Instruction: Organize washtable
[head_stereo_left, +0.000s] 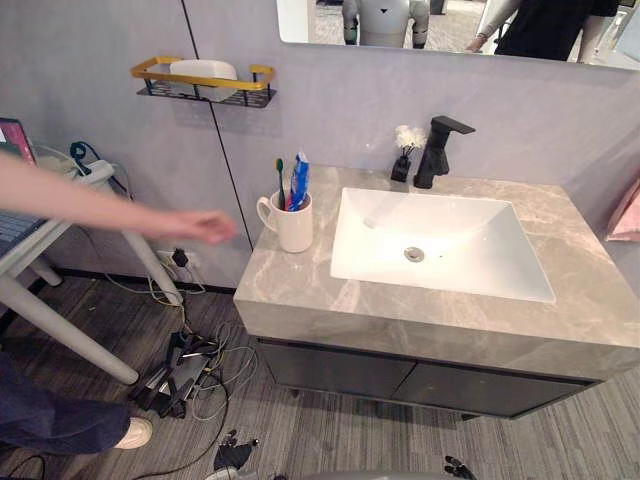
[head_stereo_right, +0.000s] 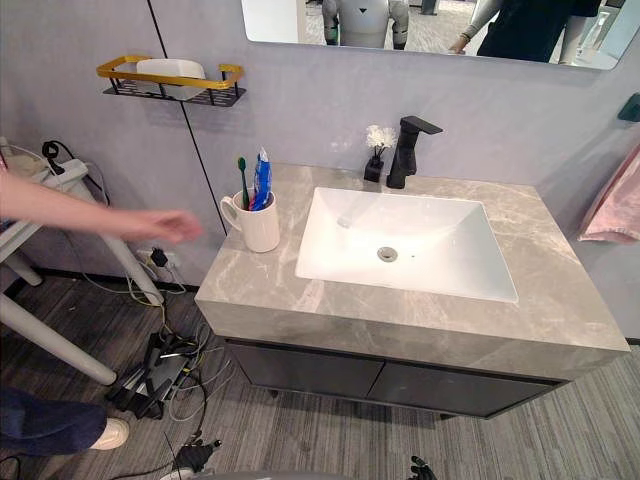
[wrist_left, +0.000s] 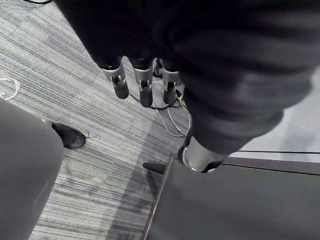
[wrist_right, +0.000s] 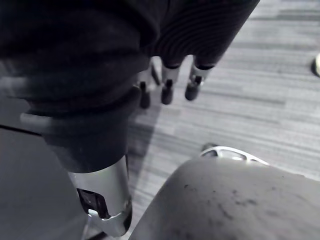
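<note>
A white mug (head_stereo_left: 292, 225) stands on the grey marble washtable (head_stereo_left: 300, 295), left of the white sink (head_stereo_left: 440, 250). A green toothbrush (head_stereo_left: 280, 182) and a blue toothpaste tube (head_stereo_left: 299, 182) stand in the mug. A black faucet (head_stereo_left: 435, 150) rises behind the sink, with a small black holder (head_stereo_left: 402, 163) of white tufts beside it. A person's hand (head_stereo_left: 200, 226) reaches in from the left, just short of the mug. My left hand (wrist_left: 144, 82) and my right hand (wrist_right: 167, 85) hang low over the carpet, fingers straight and holding nothing.
A gold wall shelf (head_stereo_left: 203, 82) with a white dish hangs above and left of the washtable. Cables and a power strip (head_stereo_left: 185, 368) lie on the floor at the left. A white table leg (head_stereo_left: 60, 320) slants there. A pink towel (head_stereo_left: 626, 212) hangs at the right.
</note>
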